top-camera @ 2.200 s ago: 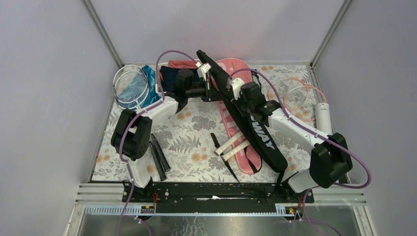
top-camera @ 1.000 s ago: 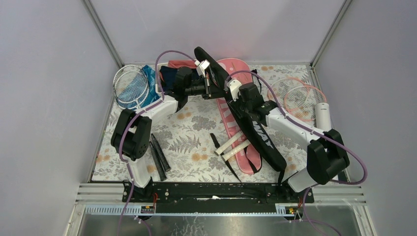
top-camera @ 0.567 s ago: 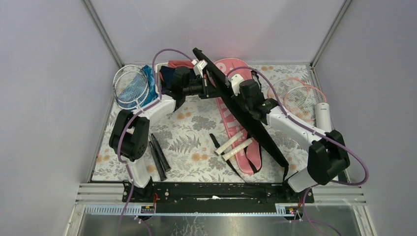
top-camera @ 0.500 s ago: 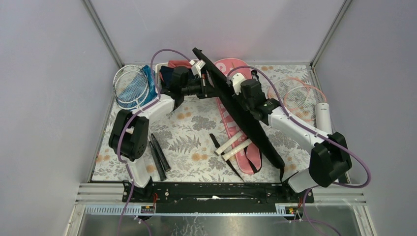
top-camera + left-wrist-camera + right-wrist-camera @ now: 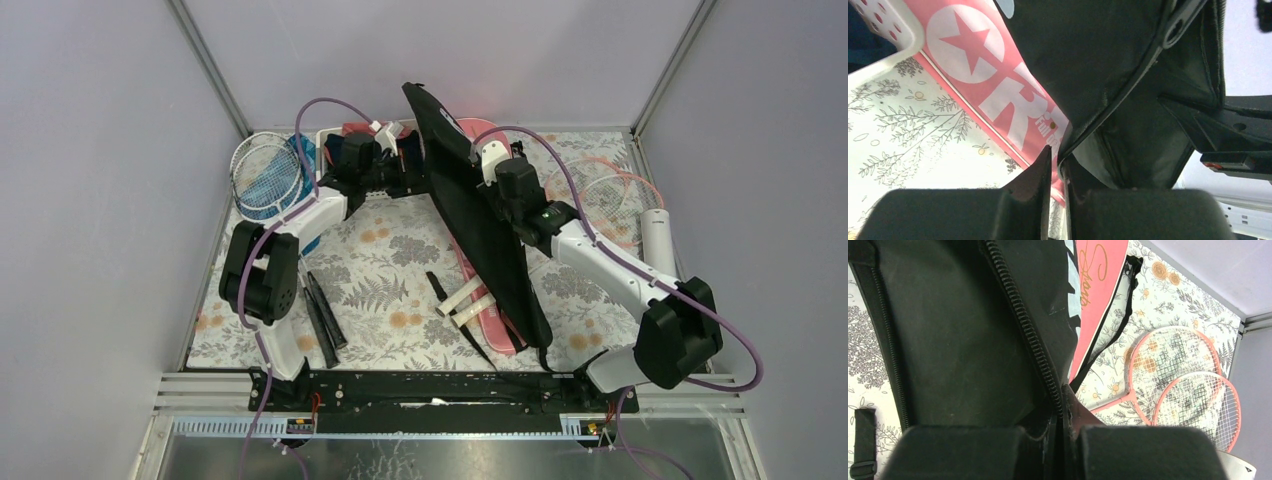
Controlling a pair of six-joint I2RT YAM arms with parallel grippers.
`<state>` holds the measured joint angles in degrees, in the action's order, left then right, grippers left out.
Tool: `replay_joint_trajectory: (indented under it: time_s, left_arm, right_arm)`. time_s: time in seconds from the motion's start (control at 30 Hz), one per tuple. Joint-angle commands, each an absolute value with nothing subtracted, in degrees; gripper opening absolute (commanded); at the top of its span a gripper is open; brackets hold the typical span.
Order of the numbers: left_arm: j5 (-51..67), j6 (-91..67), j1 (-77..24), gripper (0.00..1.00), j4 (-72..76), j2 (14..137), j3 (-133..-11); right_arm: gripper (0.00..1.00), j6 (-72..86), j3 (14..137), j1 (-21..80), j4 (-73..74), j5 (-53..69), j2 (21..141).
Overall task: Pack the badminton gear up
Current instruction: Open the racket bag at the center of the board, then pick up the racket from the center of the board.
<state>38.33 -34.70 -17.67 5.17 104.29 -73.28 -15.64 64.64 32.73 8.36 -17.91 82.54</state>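
Observation:
The black bag [image 5: 480, 225] stands at a slant across the middle of the table, over the pink bag [image 5: 497, 322]. My right gripper [image 5: 487, 198] is shut on its zipper edge [image 5: 1023, 325]; the fingertips [image 5: 1064, 405] pinch the fabric. My left gripper [image 5: 410, 175] is at the bag's far end. In the left wrist view its fingers [image 5: 1057, 167] stand a narrow slit apart, with the bag's piped edge [image 5: 1108, 110] against the right finger. Two white racket handles [image 5: 470, 296] lie across the pink bag [image 5: 978, 75]. Pink-framed rackets [image 5: 610, 195] and the white tube [image 5: 657, 238] lie at the right.
White-framed rackets [image 5: 265, 175] lie at the back left, beside the white basket [image 5: 322, 140] with clothes. Two black handles [image 5: 325, 312] lie near the left arm's base. A black strap [image 5: 445, 300] lies beside the pink bag. Walls close in on three sides.
The black bag has tipped from standing nearly on edge to a slant. My right gripper has closed on its zipper edge. My left gripper has drawn back to the left and its fingers have parted slightly.

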Motion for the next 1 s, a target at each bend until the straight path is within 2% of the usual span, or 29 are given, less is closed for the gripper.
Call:
replay_joint_trajectory:
  time_s: [0.0, 0.13, 0.23, 0.33, 0.43, 0.67, 0.97]
  left_arm:
    - [37.4, -31.6, -16.5, 0.26, 4.9, 105.6, -76.2]
    - [40.8, -28.7, -15.7, 0.63, 5.2, 106.2, -77.8]
    - [41.9, -23.1, -14.5, 0.85, 0.7, 105.8, -80.1]
    - [38.7, -15.3, -12.8, 0.95, -6.4, 103.6, -80.8]
    - [31.9, -9.5, -10.1, 0.99, -12.9, 99.9, -79.4]
    - [18.9, 2.0, -1.4, 0.98, -26.2, 92.6, -73.8]
    - [14.4, 10.2, 10.7, 0.81, -32.8, 92.0, -67.4]
  right_arm:
    - [0.00, -14.2, 65.3, 32.9, 4.1, -20.2, 83.8]
    - [0.00, -13.6, 64.3, 32.9, 0.9, -20.8, 84.7]
    - [0.00, -12.4, 63.6, 33.0, -1.7, -20.7, 84.9]
    - [0.00, -10.6, 63.9, 33.0, -1.9, -20.6, 85.4]
    - [0.00, -9.1, 63.8, 33.1, -2.1, -20.5, 85.8]
    - [0.00, -7.2, 64.9, 33.1, -0.6, -20.6, 86.7]
    - [0.00, -7.7, 64.3, 33.1, -0.9, -17.5, 86.5]
